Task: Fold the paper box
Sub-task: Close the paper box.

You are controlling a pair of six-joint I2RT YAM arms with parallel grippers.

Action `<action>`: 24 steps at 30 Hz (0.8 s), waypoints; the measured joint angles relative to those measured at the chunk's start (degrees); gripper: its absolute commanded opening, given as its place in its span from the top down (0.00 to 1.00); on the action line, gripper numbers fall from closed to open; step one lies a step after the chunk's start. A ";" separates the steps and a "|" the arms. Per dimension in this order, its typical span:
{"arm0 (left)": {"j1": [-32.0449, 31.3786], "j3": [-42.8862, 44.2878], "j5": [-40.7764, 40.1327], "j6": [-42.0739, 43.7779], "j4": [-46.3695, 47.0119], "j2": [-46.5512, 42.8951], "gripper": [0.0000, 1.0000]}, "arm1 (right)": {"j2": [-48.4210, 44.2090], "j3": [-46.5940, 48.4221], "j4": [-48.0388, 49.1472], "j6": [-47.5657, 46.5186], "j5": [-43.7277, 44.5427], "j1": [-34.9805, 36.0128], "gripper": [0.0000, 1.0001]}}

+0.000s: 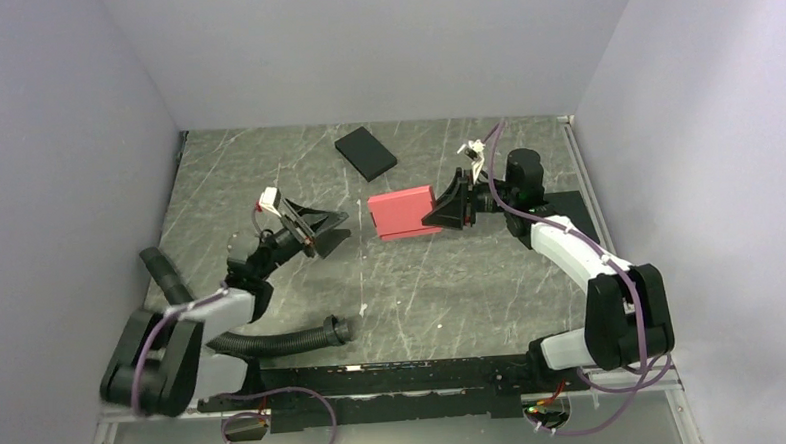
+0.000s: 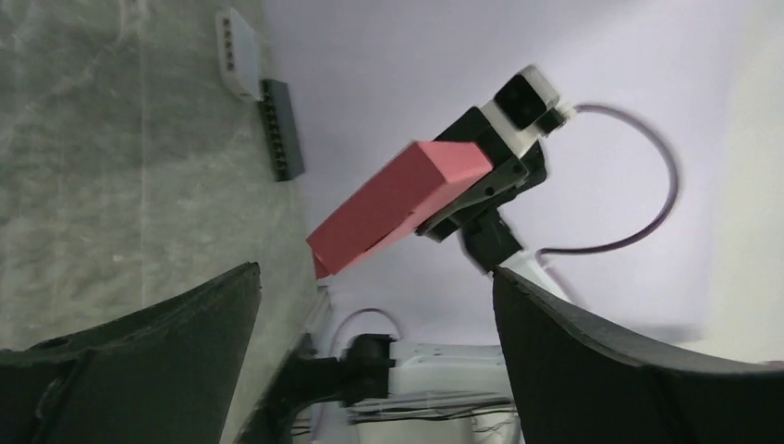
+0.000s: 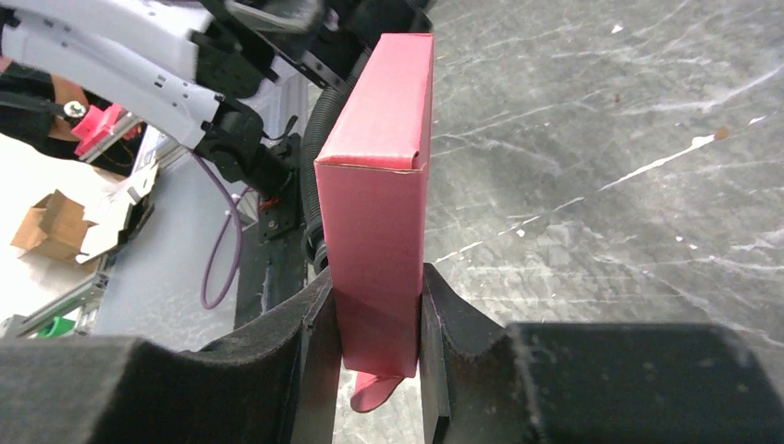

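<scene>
One of two grippers holds the workpiece. Right gripper [image 1: 437, 218] is clamped on the right end of the paper box [image 1: 402, 212], its pads [image 3: 310, 351] pressing the two broad faces. The box projects leftward and looks lifted clear of the table [image 1: 452, 299]. Left gripper [image 1: 331, 230], to the left of the box and well apart from it, has its jaws fully spread and holds nothing.

Principal hazard (judged): the box is thin card held at one end only, so a push from the left gripper could pivot or slide it between the pads. Secondary hazard: a tighter squeeze would buckle the hollow walls inward. Minor hazard: a small rounded tab [image 3: 374, 393] protrudes at the gripped end and may crease or be left untucked. The far end flap appears closed, with a thin gap along its edge.

Count, by size:
- one table
- two arms, the left arm [image 1: 203, 315] and the right arm [image 1: 581, 254]
- one corrugated hose [image 1: 274, 339], to the near left of the box
- one paper box
- one black flat box [image 1: 366, 153], just behind the paper box
- one tab
</scene>
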 measured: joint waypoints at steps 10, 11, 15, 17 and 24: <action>-3.08 13.46 -10.82 46.21 -49.59 -40.72 0.00 | 3.17 0.00 -2.73 1.64 -1.49 0.00 0.95; -3.08 13.64 -10.67 48.87 -50.34 -41.05 0.00 | 3.72 0.00 -2.95 1.77 -1.51 0.00 0.95; -6.45 16.74 -10.25 63.08 -59.28 -35.91 0.00 | 5.42 0.02 -5.40 1.66 -1.55 0.00 0.95; -12.94 17.29 -13.27 71.32 -64.00 -33.88 0.01 | 5.88 0.15 -6.91 1.60 -1.70 0.00 0.95; -33.33 17.40 -27.19 94.09 -67.58 -29.22 0.00 | 7.93 1.36 -8.50 2.25 -2.97 0.02 0.95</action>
